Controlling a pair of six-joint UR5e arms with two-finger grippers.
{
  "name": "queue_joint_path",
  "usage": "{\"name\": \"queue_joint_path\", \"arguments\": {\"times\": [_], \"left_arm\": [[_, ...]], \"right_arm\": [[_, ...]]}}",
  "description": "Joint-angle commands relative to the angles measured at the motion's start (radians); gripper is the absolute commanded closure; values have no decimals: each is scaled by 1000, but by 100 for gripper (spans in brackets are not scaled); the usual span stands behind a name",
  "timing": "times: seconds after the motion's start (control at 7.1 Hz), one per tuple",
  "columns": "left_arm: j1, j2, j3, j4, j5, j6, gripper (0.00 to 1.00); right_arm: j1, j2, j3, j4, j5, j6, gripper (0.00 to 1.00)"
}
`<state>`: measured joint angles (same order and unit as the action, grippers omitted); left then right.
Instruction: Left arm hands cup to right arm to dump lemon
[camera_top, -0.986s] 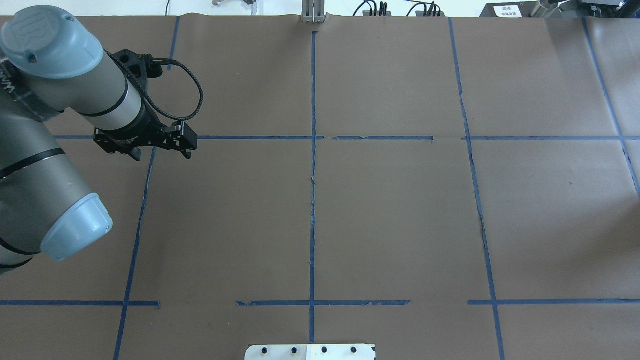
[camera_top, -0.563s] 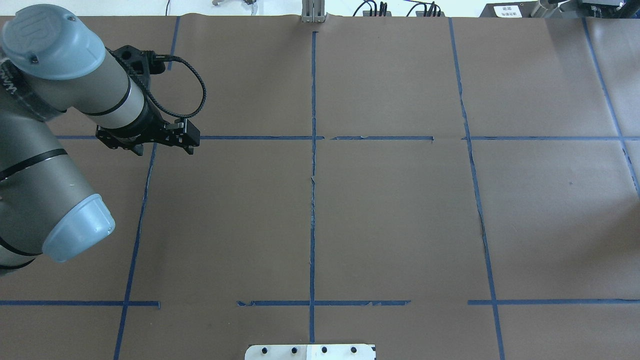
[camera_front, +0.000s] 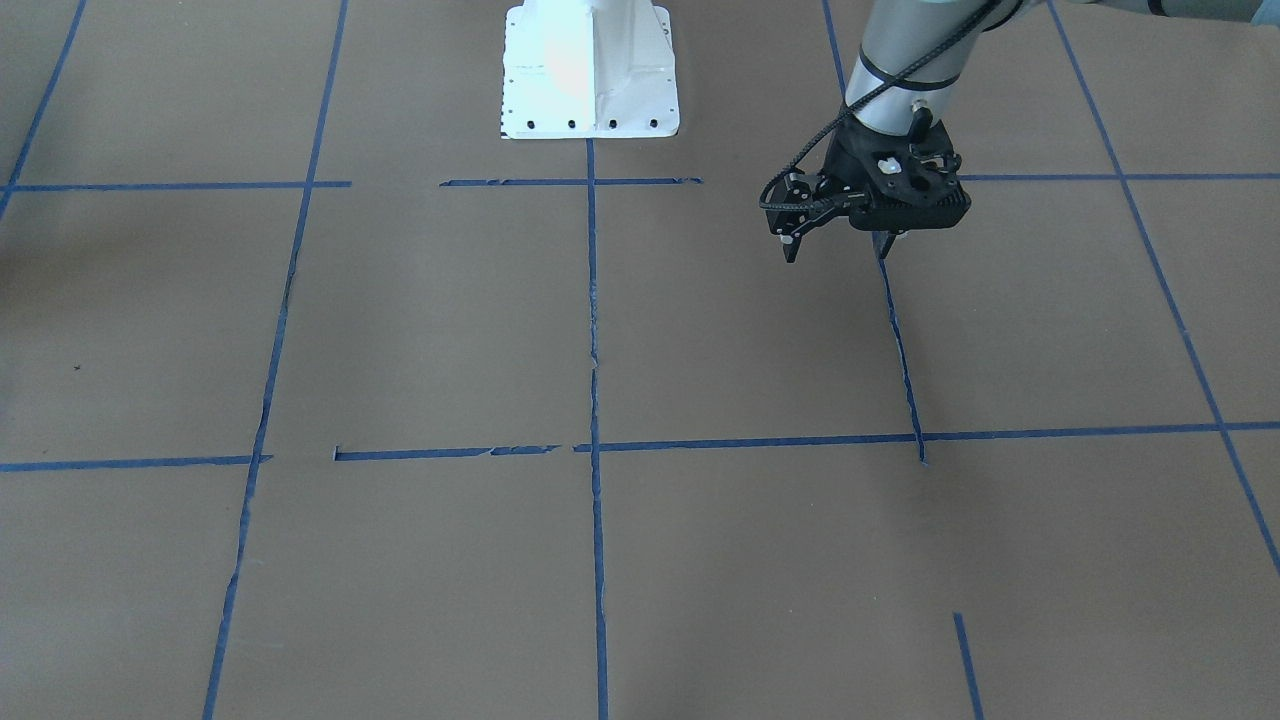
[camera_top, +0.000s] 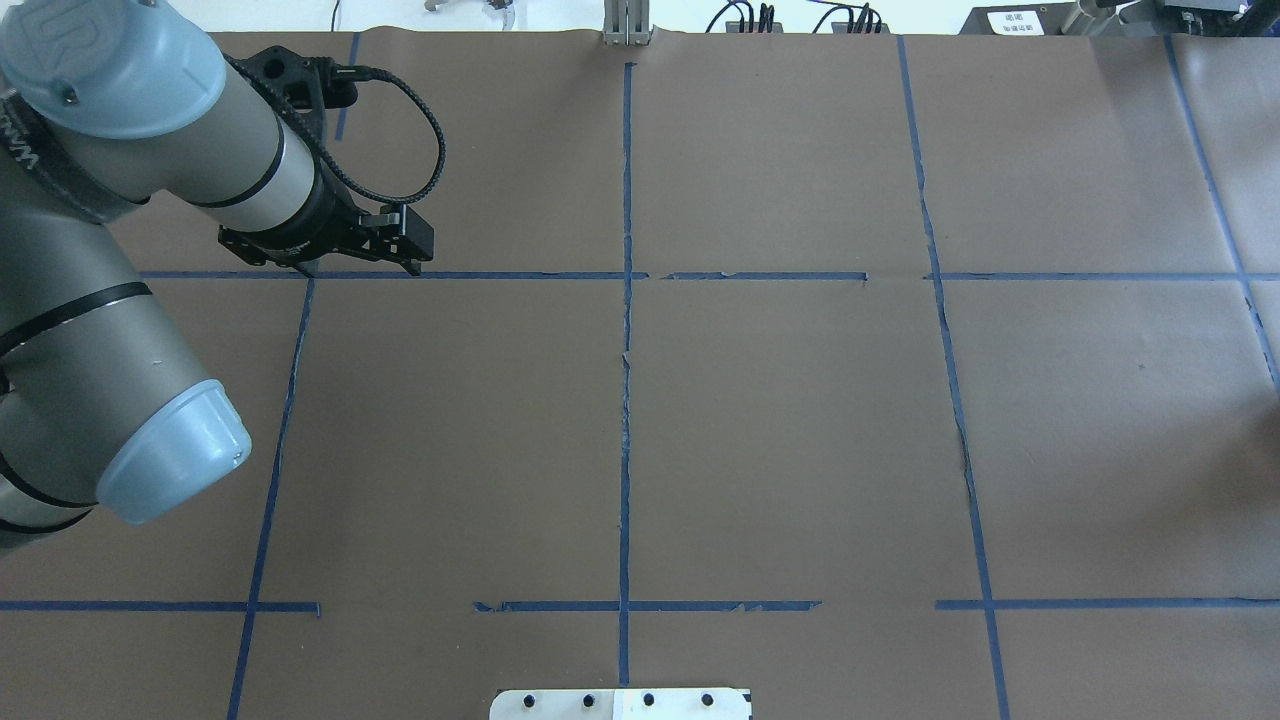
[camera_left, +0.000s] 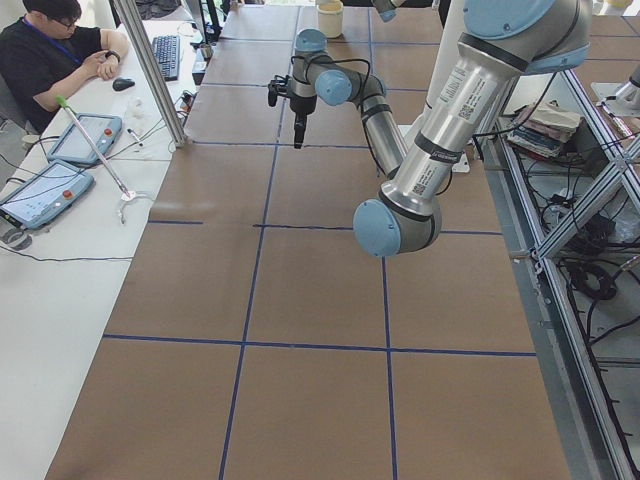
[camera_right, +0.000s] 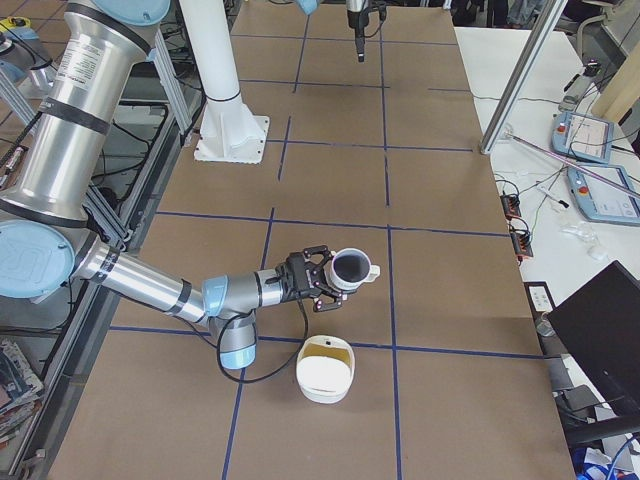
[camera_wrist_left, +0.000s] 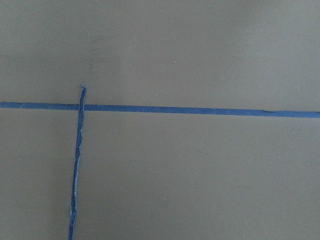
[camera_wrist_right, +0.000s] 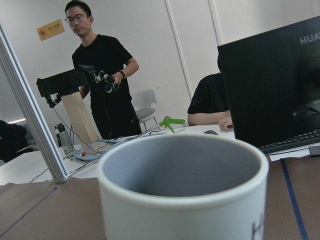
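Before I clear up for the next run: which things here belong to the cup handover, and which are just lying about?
Job: cup at the right gripper; left gripper, empty; white bowl, probably.
Lying about: teach pendants, monitor, keyboard.

The left arm (camera_top: 150, 190) reaches forward, and the left gripper (camera_front: 838, 254) points straight down with its thin fingers spread apart. The right arm (camera_right: 150, 285) stretches low, the right gripper (camera_right: 324, 281) held level; it grips a white cup.

The left arm (camera_top: 90, 330): silver tubes, light-blue joint caps (camera_top: 175, 465), black skeletal gripper (camera_front: 837, 252) (1 looped braided cable (camera_top: 440, 150)).
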<state>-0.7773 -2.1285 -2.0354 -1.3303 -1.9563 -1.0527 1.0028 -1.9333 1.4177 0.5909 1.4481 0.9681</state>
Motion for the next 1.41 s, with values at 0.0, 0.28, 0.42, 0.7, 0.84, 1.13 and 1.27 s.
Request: {"name": "queue_joint_path", "arguments": {"times": [0.0,0.28,0.42,0.7,0.84,1.13,1.27], "left_arm": [[-7,-4,-15,-26,0,-3,0],[3,-7,-17,-74,0,-57,0],[27,7,15,-198,-1,-64,0],[47,1,53,-274,0,-72,0],[41,-4,63,-242,-1,-84,0],[33,-33,66,-189,-10,-133,0],[35,-74,66,-131,-10,-224,0]], "right_arm": [[-7,22,288,-335,64,-44,99],[-47,168,339,-556,55,-207,98],[-81,256,336,-635,52,-242,99],[-186,484,258,-723,-15,-447,98],[-296,569,171,-726,-152,-454,98],[-467,738,107,-854,-440,-494,99],[-502,817,106,-970,-501,-534,98]]}}
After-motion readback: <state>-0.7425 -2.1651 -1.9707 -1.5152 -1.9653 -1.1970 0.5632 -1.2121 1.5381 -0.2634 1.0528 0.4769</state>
